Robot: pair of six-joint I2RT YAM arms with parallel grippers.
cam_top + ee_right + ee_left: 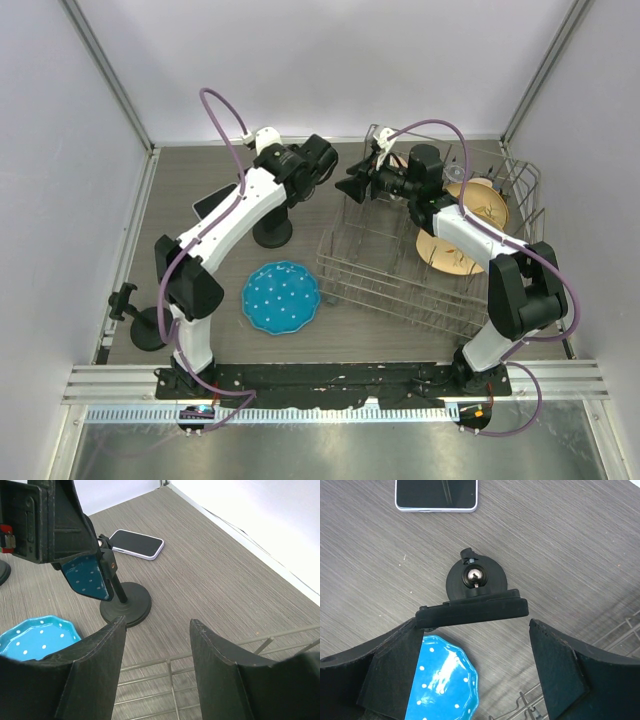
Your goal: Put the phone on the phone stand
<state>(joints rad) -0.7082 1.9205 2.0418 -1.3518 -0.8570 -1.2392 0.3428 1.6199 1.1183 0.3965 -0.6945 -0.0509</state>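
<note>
We haven't picked yet: white-rimmed black phone [436, 494] lies flat, black round-base stand [476, 577] empty; left gripper [472, 626], right gripper [157, 622] apart, empty.

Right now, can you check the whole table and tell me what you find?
surface: dark wood-grain table, no spills seen
job's things: phone lying flat, screen up, not on the stand; the stand is upright, apart from it
clutter: blue plate; rack holding wooden plates; second stand at the left edge
grippers: left gripper open, over the stand; right gripper open, empty
cables: purple cables loop along both arms, clear of the phone
surroundings: white walls on three sides
</note>
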